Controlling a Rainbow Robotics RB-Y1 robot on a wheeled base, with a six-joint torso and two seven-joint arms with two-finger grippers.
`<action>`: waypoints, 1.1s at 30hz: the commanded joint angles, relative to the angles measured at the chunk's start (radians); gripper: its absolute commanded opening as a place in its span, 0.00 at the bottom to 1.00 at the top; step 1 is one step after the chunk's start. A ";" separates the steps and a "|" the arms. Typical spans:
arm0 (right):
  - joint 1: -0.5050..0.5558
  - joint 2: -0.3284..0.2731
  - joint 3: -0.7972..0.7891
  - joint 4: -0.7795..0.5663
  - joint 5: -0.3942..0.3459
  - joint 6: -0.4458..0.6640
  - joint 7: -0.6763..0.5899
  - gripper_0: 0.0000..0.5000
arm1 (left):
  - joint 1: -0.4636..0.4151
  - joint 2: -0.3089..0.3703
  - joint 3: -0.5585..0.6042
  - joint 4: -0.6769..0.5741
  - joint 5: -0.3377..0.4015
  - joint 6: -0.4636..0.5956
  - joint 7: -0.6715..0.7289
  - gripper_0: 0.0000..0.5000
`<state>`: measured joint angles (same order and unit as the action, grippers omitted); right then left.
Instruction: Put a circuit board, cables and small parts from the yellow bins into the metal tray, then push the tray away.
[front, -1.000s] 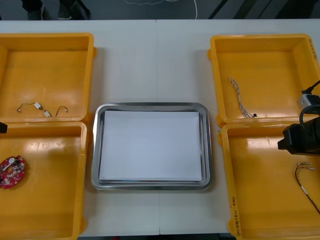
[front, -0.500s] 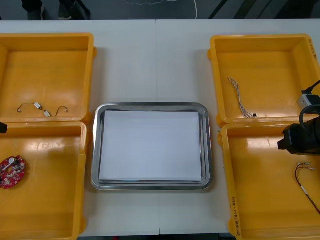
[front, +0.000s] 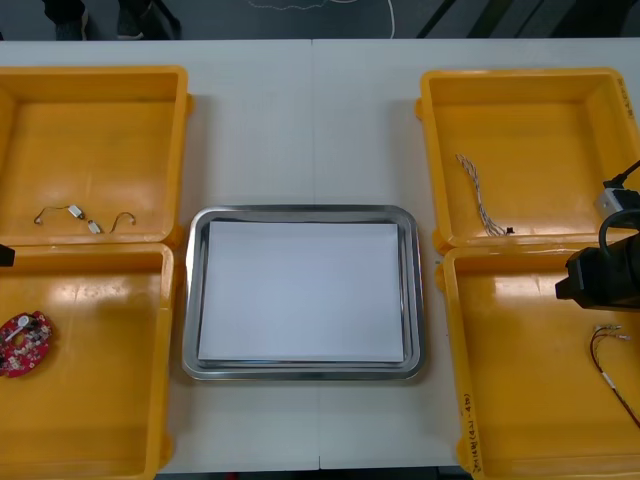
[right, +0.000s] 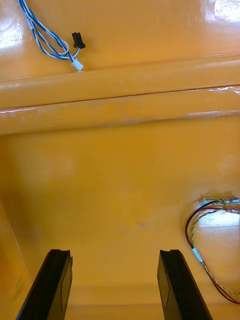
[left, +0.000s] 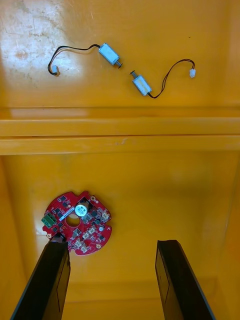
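Light table (front: 300, 120) | circuit board (left: 77, 222) round, red, holed | left end effector (left: 112, 245) apart | right end effector (right: 114, 252) apart

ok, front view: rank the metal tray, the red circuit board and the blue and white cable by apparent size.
1. metal tray, by far the largest.
2. twisted blue and white cable: longer than the board is wide, but thin.
3. round red circuit board: shorter across. It covers more area, so 2 and 3 swap by area.

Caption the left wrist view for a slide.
Open left gripper over a yellow bin, round red circuit board by one finger.
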<state>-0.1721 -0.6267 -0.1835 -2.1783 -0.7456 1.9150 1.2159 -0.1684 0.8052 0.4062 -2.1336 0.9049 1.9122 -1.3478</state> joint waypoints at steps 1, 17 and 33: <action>0.011 -0.041 -0.001 -0.031 0.008 0.005 -0.015 1.00 | -0.011 0.046 0.000 -0.031 0.000 0.008 0.015 1.00; 0.011 -0.041 -0.001 -0.031 0.008 0.005 -0.015 1.00 | 0.035 0.046 0.011 -0.026 -0.031 0.008 0.160 1.00; 0.011 -0.041 -0.001 -0.031 0.008 0.005 -0.015 1.00 | 0.040 0.045 -0.003 0.058 -0.069 0.008 0.593 1.00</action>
<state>-0.1717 -0.6267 -0.1834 -2.1785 -0.7454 1.9150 1.2159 -0.1519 0.8054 0.4062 -2.0983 0.8610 1.9132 -0.6736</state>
